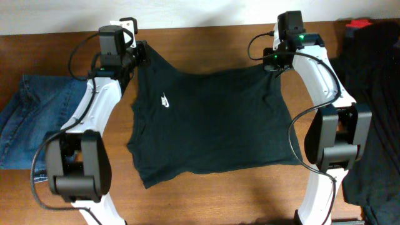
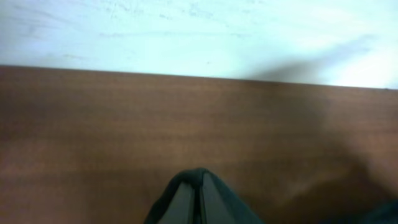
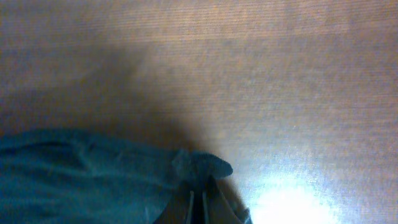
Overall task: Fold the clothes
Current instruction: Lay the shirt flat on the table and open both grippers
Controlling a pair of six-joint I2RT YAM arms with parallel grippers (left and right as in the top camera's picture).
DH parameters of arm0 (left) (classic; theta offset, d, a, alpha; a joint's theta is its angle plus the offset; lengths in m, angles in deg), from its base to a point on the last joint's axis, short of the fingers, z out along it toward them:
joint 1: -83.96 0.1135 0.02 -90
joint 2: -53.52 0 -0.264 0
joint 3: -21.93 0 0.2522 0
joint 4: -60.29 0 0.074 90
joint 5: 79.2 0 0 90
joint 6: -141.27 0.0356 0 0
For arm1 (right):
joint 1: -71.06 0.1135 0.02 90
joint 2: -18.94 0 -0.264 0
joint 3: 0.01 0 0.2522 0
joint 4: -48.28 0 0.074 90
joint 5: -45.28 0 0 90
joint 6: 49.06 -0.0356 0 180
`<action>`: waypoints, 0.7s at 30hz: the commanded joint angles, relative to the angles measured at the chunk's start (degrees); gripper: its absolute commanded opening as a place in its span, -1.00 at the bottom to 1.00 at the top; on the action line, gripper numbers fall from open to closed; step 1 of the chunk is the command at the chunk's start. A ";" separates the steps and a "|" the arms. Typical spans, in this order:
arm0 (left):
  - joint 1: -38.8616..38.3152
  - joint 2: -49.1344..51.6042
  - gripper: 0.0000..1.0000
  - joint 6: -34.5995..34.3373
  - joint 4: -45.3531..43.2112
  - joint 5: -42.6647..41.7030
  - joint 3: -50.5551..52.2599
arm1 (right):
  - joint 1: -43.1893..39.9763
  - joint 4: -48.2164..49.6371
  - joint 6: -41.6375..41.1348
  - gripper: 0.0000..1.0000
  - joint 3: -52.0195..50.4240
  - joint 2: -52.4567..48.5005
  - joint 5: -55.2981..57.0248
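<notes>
The clothes, a black short-sleeved T-shirt (image 1: 209, 122) with a small white logo (image 1: 165, 100), lies spread across the wooden table. My left gripper (image 1: 140, 53) is shut on its far left corner, and the fabric wraps the closed fingertips (image 2: 200, 177). My right gripper (image 1: 270, 62) is shut on the far right corner, where a bunched fold of T-shirt (image 3: 93, 168) sits pinched between the fingers (image 3: 198, 186). The shirt's far edge sags between the two grips.
Blue denim jeans (image 1: 28, 119) lie at the table's left edge beside the left arm. A pile of dark clothing (image 1: 375, 94) with a red patch (image 1: 359, 25) fills the right side. A white wall (image 2: 199, 31) runs behind the table's far edge.
</notes>
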 commanded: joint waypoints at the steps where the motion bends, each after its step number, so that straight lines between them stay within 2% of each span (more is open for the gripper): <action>1: -0.02 3.89 -0.94 0.74 -3.43 0.59 0.07 | -1.44 2.34 -0.55 -0.92 0.22 -0.46 2.32; 2: -0.02 4.55 -0.84 0.74 -4.28 0.61 0.07 | -1.77 2.80 -0.74 -0.89 0.22 -0.46 2.43; 3: -0.02 4.83 -0.60 0.74 -4.81 0.59 0.07 | -2.16 3.17 -1.31 -0.66 0.24 -0.46 2.64; 4: -0.02 5.18 -0.29 0.76 -5.25 0.61 0.07 | -2.58 3.58 -2.08 -0.45 0.24 -0.46 2.67; 5: -0.02 5.35 0.01 0.74 -5.73 0.59 0.07 | -2.99 3.87 -2.36 -0.37 0.24 -0.46 2.64; 6: -0.02 5.38 0.26 0.74 -6.10 0.61 0.07 | -3.63 4.15 -2.86 -0.19 0.24 -0.46 2.62; 7: -0.02 5.38 0.68 0.74 -6.32 0.59 0.07 | -4.22 4.20 -3.61 0.08 0.24 -0.46 2.60; 8: -0.02 5.38 0.93 0.74 -6.34 0.59 0.04 | -4.46 4.20 -3.63 0.17 0.24 -0.46 2.56; 9: -0.02 5.35 0.98 0.74 -6.32 0.48 0.04 | -5.05 4.04 -3.76 0.37 0.24 -0.46 2.54; 11: -0.02 5.35 0.98 0.74 -5.81 -0.26 0.04 | -5.55 3.37 -3.74 0.48 0.24 -0.46 2.40; 15: 0.00 4.74 0.98 0.74 -0.42 -3.80 0.04 | -6.32 -1.62 -3.43 0.54 0.24 -0.46 2.40; 21: 0.00 1.40 0.99 0.76 17.55 -4.20 0.04 | -6.69 -10.58 -2.62 0.67 0.39 0.76 2.16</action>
